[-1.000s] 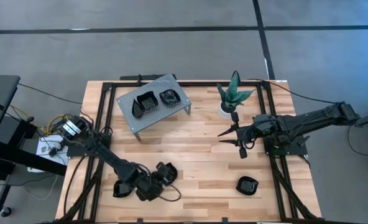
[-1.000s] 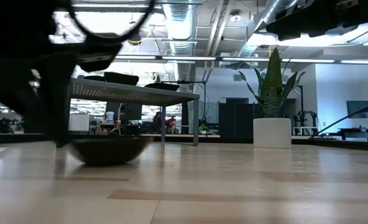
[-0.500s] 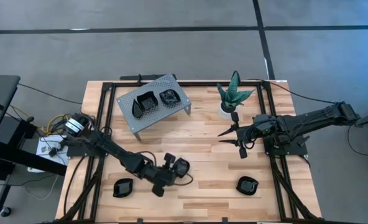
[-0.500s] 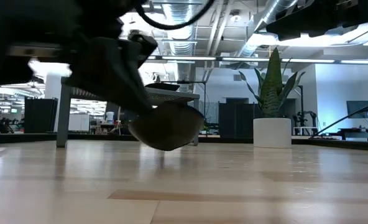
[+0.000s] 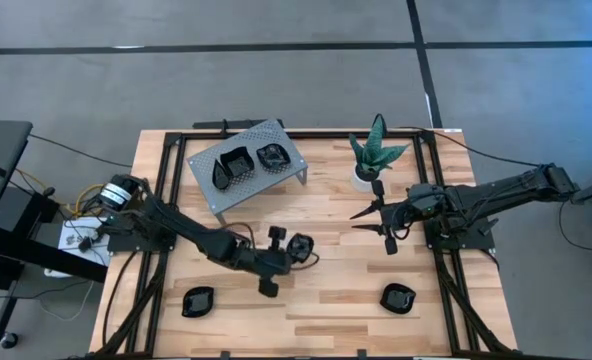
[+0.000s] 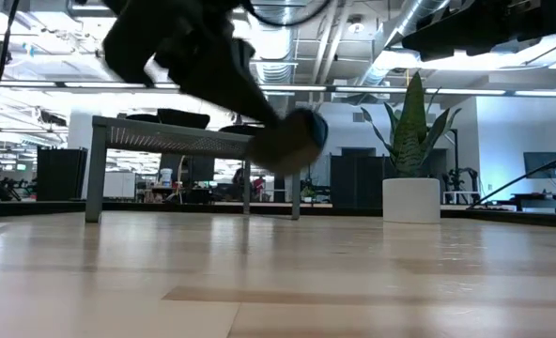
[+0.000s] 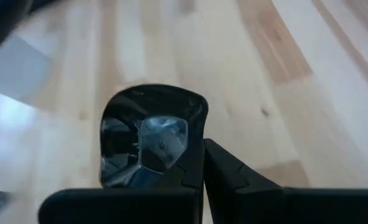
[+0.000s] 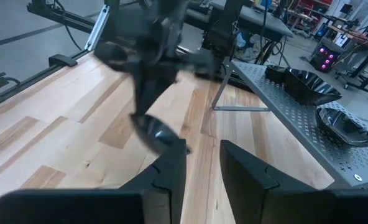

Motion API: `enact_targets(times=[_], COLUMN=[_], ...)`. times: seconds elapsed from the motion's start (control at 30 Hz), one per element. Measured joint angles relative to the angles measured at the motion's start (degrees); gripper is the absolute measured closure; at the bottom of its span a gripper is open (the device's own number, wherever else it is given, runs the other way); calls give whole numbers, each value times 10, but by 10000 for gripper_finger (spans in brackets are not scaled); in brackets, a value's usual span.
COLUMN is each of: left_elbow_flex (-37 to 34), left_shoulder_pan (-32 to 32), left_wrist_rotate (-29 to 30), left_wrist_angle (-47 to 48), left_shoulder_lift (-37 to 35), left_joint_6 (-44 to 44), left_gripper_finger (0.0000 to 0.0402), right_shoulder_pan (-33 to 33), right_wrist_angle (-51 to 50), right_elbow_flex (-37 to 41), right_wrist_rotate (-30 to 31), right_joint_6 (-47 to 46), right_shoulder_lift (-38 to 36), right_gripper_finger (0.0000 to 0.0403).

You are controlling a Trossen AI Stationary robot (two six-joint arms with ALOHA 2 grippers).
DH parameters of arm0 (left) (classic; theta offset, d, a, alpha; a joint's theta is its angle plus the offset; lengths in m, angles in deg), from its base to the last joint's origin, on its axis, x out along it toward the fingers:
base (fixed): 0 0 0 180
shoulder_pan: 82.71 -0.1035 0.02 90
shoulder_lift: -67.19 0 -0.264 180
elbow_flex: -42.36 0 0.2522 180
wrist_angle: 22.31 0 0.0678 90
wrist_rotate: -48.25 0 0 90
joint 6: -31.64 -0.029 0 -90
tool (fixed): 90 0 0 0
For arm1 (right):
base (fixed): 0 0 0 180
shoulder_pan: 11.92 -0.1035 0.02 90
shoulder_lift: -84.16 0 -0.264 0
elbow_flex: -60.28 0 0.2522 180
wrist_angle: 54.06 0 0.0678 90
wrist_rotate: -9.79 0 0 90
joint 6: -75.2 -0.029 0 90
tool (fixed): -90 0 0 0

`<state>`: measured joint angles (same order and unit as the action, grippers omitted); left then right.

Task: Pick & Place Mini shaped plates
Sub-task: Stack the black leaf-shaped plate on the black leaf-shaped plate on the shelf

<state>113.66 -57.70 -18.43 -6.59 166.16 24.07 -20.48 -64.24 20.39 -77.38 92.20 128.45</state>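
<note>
My left gripper (image 5: 288, 252) is over the middle of the table, shut on a small glossy black squarish plate (image 5: 300, 247). The plate also shows in the left wrist view (image 7: 148, 134) and, blurred, in the low view (image 6: 292, 139). Three more black plates (image 5: 236, 166) (image 5: 272, 155) lie on the grey perforated stand (image 5: 206, 160) at the far left. One plate (image 5: 197, 300) lies on the table at the near left and another (image 5: 398, 297) at the near right. My right gripper (image 5: 368, 220) waits open and empty beside the plant. My left gripper pinches the plate by one side of its rim (image 7: 196, 140), one finger (image 7: 187, 174) on the inner side of the dish and the other (image 7: 234, 180) outside it. The plate is lifted clear of the table and tilted (image 6: 292, 139).
A green spiky plant in a white pot (image 5: 374, 155) stands at the far right, close to my right gripper. The stand's legs (image 6: 97, 169) rest on the table. Bare wood lies between the stand and the two near plates.
My left gripper has gone up and toward the table's right and far edges with the black plate. The plate has come up off the wood and now hangs clear of it, tilted. My right arm has kept still.
</note>
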Motion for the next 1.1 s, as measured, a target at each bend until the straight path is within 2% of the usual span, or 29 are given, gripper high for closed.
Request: enact_targets(times=[0.17,0.33,0.53,0.73,0.87,1.1], left_elbow_flex=[1,0,0,-1,-1,-1], left_shoulder_pan=[-36,-87,-203,-293,-307,-295], left_wrist_rotate=[21,103,112,107,105,105], left_wrist_angle=[38,59,59,57,58,62], left_shoulder_lift=[-66,-132,-183,-188,-188,-188], left_joint_6=[-14,-79,-106,-103,-84,-80], left_gripper_finger=[398,398,398,398,398,398], right_shoulder_pan=[0,0,1,1,1,0], right_wrist_angle=[0,-1,-1,-1,-1,-1], right_elbow_flex=[0,0,0,0,0,0], right_wrist_rotate=[1,2,2,2,2,2], right_joint_6=[0,14,14,16,16,15], right_shoulder_lift=[0,0,0,0,0,0], right_gripper_finger=[310,310,310,310,310,310])
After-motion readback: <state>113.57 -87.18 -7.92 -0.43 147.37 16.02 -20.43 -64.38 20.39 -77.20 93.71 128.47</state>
